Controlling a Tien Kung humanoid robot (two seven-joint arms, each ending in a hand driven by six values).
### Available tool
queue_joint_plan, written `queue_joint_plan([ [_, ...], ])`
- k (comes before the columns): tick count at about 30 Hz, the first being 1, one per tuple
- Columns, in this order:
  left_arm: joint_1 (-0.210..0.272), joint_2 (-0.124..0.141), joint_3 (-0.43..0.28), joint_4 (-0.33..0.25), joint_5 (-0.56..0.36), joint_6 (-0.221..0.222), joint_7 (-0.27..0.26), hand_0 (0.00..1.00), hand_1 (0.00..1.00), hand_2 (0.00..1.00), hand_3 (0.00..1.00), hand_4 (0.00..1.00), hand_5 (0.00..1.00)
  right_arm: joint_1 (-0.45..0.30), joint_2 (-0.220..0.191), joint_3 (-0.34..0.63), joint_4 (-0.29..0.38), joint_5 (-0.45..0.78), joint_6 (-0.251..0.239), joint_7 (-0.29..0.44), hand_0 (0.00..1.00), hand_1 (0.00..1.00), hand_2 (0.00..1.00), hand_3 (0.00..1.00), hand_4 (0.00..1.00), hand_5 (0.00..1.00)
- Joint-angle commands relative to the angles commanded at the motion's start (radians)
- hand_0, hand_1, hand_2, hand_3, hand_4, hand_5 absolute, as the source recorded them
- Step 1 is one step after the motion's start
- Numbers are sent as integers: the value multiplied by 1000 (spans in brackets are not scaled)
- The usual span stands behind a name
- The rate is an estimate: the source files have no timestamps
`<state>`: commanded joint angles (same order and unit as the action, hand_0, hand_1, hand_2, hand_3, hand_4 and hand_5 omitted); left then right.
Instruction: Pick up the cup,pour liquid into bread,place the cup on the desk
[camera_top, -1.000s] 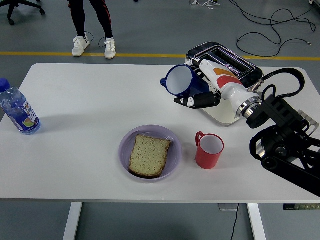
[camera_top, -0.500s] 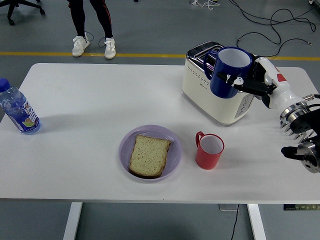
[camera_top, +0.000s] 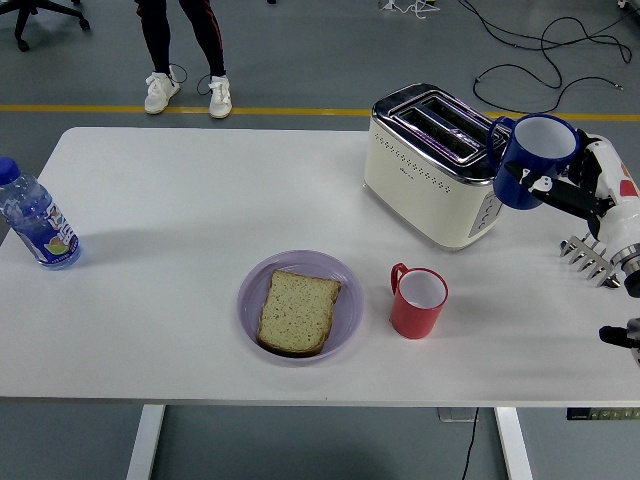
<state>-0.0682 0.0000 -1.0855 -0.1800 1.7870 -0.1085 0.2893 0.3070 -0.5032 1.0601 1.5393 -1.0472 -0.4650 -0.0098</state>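
Observation:
My right hand (camera_top: 560, 185) is shut on a blue cup (camera_top: 533, 160) and holds it nearly upright in the air at the right, just past the toaster's right end. A slice of bread (camera_top: 297, 311) lies on a purple plate (camera_top: 250, 300) at the front middle of the table, well to the left of the cup. A red cup (camera_top: 417, 301) stands upright just right of the plate. My left hand is out of view.
A cream toaster (camera_top: 430, 165) stands at the back right, next to the held cup. A water bottle (camera_top: 35, 220) stands at the far left edge. A person's legs (camera_top: 185, 50) show beyond the table's far side.
My right arm has swung right and back, carrying the blue cup from a tilted pose left of the toaster to nearly upright beyond the toaster's right end.

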Motion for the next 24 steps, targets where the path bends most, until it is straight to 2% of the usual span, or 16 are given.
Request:
queue_joint_plan([
  [2,0,0,1,0,0,-1,0,657,691,706,590,304,878,-24,6,5,-23,-20,-6,25,352,352,519,558,597,2],
  [3,0,0,1,0,0,-1,0,657,690,706,590,303,878,-27,7,6,-26,-23,-6,29,376,388,534,563,590,2],
  [9,-3,0,-1,0,5,-2,1,657,690,706,590,303,878,-102,38,26,-105,-23,-7,139,376,388,534,563,590,2],
  [10,-3,0,-1,0,5,-2,1,657,690,706,590,304,879,-106,40,27,-111,-22,-7,148,433,405,550,569,594,2],
  [13,-3,0,-3,0,9,-2,1,657,690,706,590,304,879,-137,67,27,-160,-22,0,214,433,405,550,569,594,2],
  [15,-3,0,-2,0,7,-2,1,657,690,706,590,304,879,-148,81,25,-186,-44,2,243,433,405,550,569,594,2],
  [16,-4,0,-1,0,5,-2,1,657,690,706,590,304,879,-154,92,18,-210,-48,7,268,483,432,550,571,617,22],
  [21,-4,0,3,0,1,-2,1,657,690,706,590,304,879,-165,127,-11,-301,-45,17,360,483,432,550,571,617,22],
  [22,-4,0,4,0,-1,-1,1,657,690,705,590,304,879,-167,134,-16,-316,-44,19,375,522,456,564,575,634,81],
  [24,-5,0,6,0,-2,-1,1,657,690,705,590,304,879,-167,146,-22,-344,-34,17,401,522,456,564,575,634,81],
])
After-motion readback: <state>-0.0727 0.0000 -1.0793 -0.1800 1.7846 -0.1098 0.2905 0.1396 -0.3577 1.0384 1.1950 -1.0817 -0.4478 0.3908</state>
